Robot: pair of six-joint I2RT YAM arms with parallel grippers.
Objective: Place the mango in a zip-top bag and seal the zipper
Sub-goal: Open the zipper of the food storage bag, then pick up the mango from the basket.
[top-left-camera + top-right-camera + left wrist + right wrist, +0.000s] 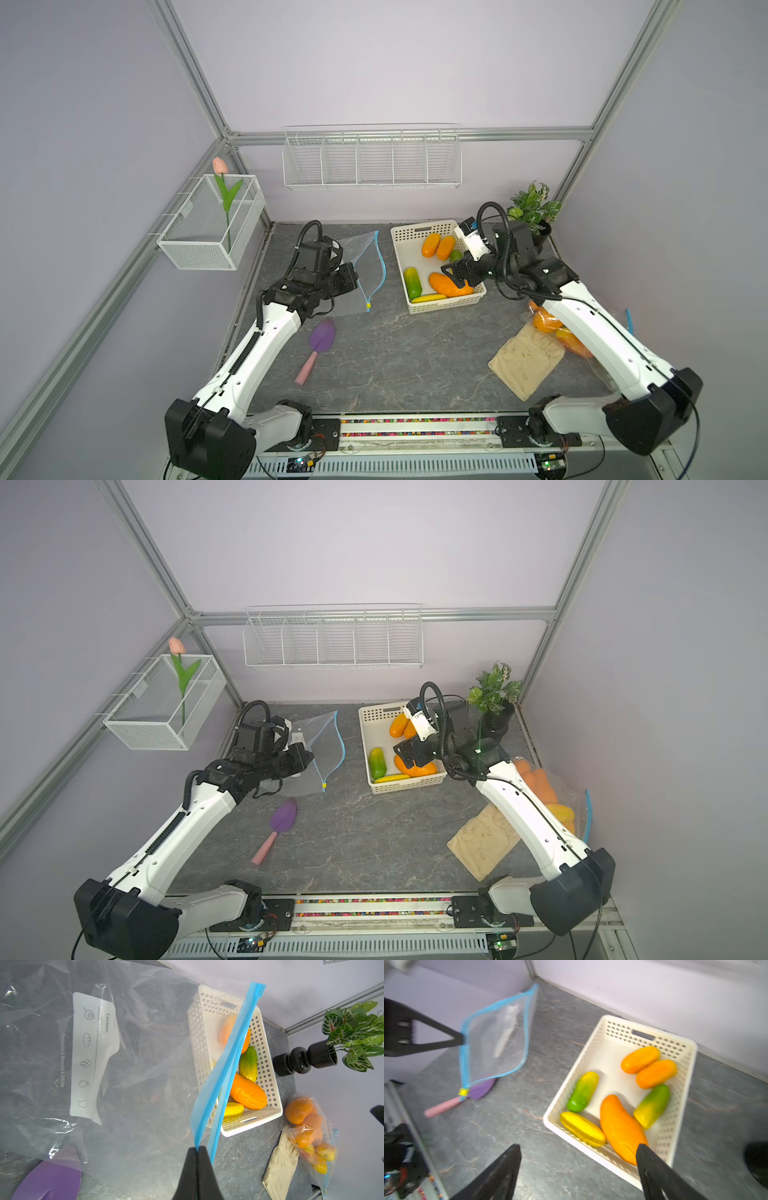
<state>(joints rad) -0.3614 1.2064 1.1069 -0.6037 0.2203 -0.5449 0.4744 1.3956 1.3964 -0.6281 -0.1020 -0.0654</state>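
A clear zip-top bag point(368, 266) point(328, 750) point(497, 1043) with a blue zipper strip point(228, 1059) and a yellow slider point(368, 306) stands with its mouth gaping at the back left of the table. My left gripper point(197, 1148) point(461, 1040) is shut on one lip of that strip. A large orange mango point(442, 282) point(419, 769) point(248, 1093) point(618, 1126) lies in the white basket point(440, 308) point(645, 1032) among several smaller mangoes. My right gripper point(455, 277) point(405, 756) point(579, 1147) hangs open over the basket's near rim, one finger above the orange mango's end.
A purple trowel with a pink handle point(320, 338) lies in front of the bag. At the right lie a beige cloth point(525, 359) and a second bag filled with mangoes point(548, 324) under my right arm. A potted plant point(534, 212) stands to the right of the basket.
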